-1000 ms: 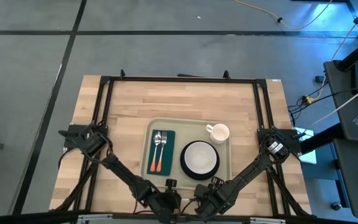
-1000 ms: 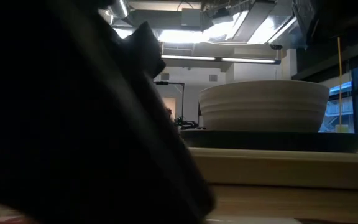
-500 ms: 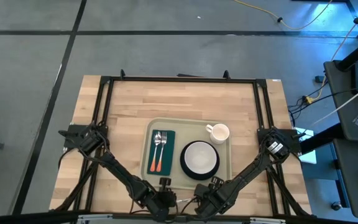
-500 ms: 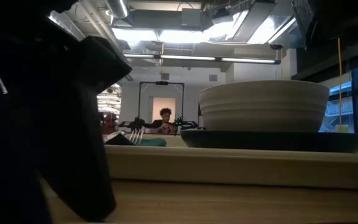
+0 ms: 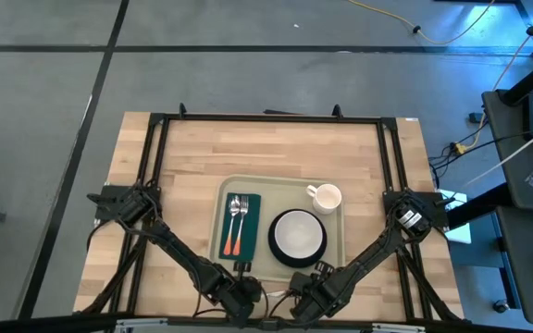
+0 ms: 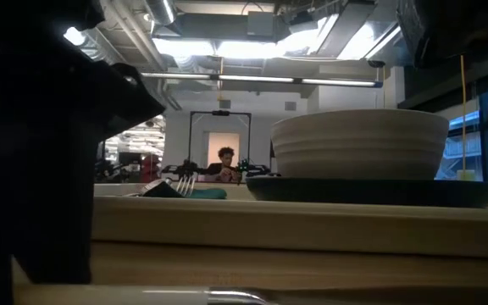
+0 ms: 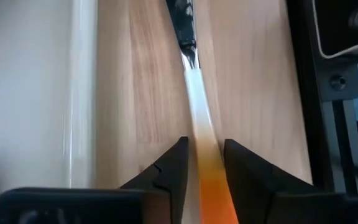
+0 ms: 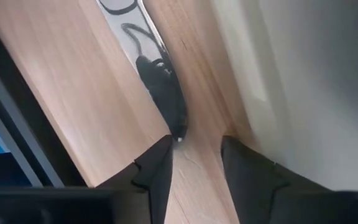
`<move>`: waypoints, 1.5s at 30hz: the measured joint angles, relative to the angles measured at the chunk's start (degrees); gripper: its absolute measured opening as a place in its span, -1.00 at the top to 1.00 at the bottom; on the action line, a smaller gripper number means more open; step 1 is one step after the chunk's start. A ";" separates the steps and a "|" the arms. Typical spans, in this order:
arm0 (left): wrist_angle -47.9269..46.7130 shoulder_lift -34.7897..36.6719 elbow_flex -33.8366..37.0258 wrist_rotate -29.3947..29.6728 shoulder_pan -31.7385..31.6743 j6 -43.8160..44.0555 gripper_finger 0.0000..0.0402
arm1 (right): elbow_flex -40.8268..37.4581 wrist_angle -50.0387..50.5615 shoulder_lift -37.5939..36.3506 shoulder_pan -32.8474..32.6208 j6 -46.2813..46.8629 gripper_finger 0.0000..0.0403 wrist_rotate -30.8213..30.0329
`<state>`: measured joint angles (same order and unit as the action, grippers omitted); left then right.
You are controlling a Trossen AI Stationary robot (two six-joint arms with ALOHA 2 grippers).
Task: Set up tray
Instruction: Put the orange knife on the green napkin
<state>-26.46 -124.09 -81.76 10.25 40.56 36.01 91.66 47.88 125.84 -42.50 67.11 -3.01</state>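
Left gripper [image 5: 241, 294] low at the table's near edge, just off the near rim of the tray [image 5: 333, 255]. In its wrist view the fingers [image 7: 166, 171] stand slightly parted astride an orange-handled knife [image 7: 194, 106] lying on the wood; contact cannot be confirmed. Right gripper [image 5: 311, 298] beside it at the same edge, fingers [image 8: 156, 168] apart, nothing between them. Ahead of both, the tray sits mid-table carrying a green napkin [image 5: 247, 205] with fork [image 5: 243, 211], a white bowl [image 5: 297, 233] on a dark plate [image 5: 273, 245], and a mug [image 5: 324, 197].
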 joint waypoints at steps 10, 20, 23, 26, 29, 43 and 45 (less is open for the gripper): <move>-0.01 0.05 0.00 1.63 0.22 -3.30 0.83 | 0.17 0.23 -0.09 -0.02 -3.21 0.34 -0.30; -0.15 0.06 0.02 4.17 1.67 -3.87 0.84 | 4.83 4.38 0.39 -0.13 -3.19 0.34 -2.10; -0.27 0.06 0.04 5.24 2.41 -3.78 0.84 | 4.80 4.64 0.39 -0.04 -3.11 0.34 -3.37; -0.44 0.04 0.09 6.66 3.34 -3.26 0.84 | 4.81 4.35 0.37 -0.07 -3.13 0.34 -4.94; -0.55 -0.05 0.11 8.53 4.23 -2.44 0.84 | 4.81 3.90 0.32 -0.07 -3.11 0.34 -5.24; 0.86 -1.60 0.07 18.00 7.46 -3.40 0.99 | 4.92 -0.03 0.16 0.88 -3.09 0.34 -4.82; 1.18 -1.67 0.09 18.14 7.65 -3.79 0.99 | 4.92 -0.11 0.15 1.01 -3.09 0.34 -4.32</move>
<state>-25.28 -125.75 -81.67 28.39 48.21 32.22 96.58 47.77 125.99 -41.49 64.03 -7.33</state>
